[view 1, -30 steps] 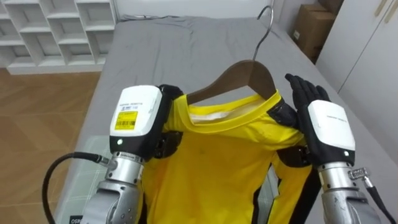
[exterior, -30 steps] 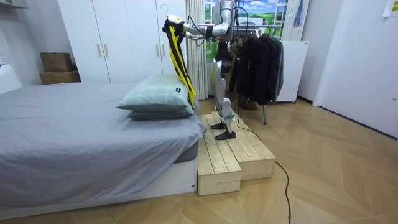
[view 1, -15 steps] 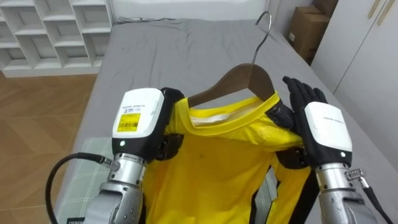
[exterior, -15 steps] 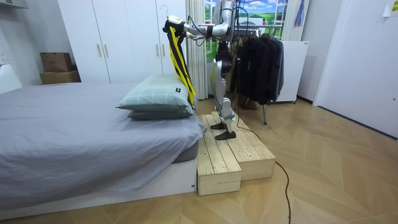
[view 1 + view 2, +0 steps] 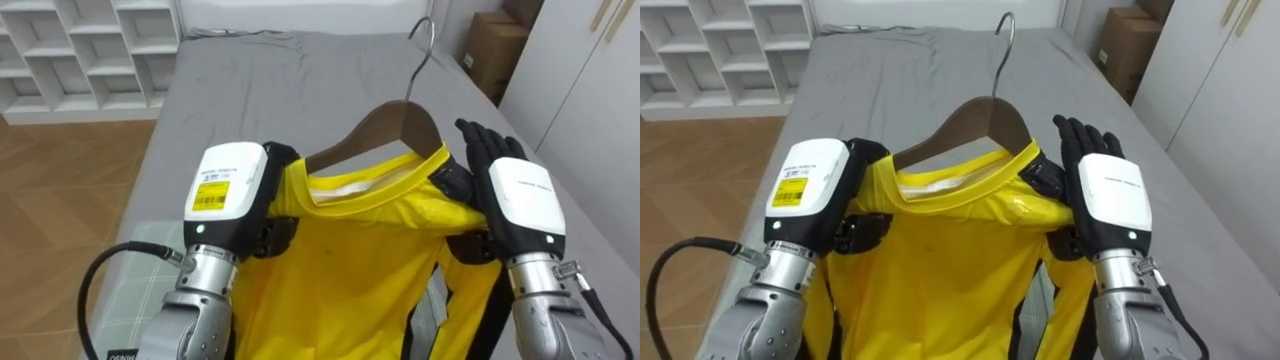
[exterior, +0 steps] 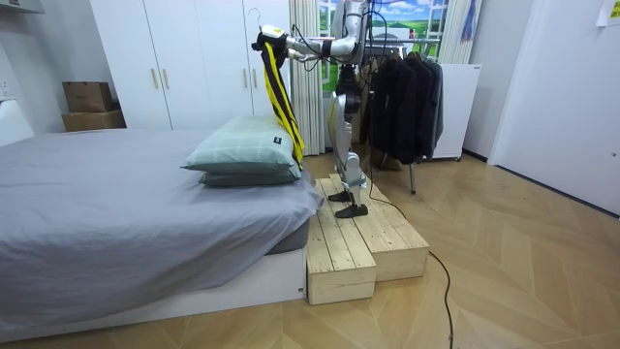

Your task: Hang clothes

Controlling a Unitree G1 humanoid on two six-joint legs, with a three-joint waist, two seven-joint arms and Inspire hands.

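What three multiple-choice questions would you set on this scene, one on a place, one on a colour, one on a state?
1. Where does the robot stand? A. on a wooden platform beside the bed B. inside a wardrobe C. on a chair
2. What colour is the shirt? A. red B. yellow C. white
3. How is the shirt? A. folded B. in a basket C. on a wooden hanger, held up
Key: 1 A, its feet are on the planks; 2 B, the cloth is yellow; 3 C, left hand and right hand flank the hanger.
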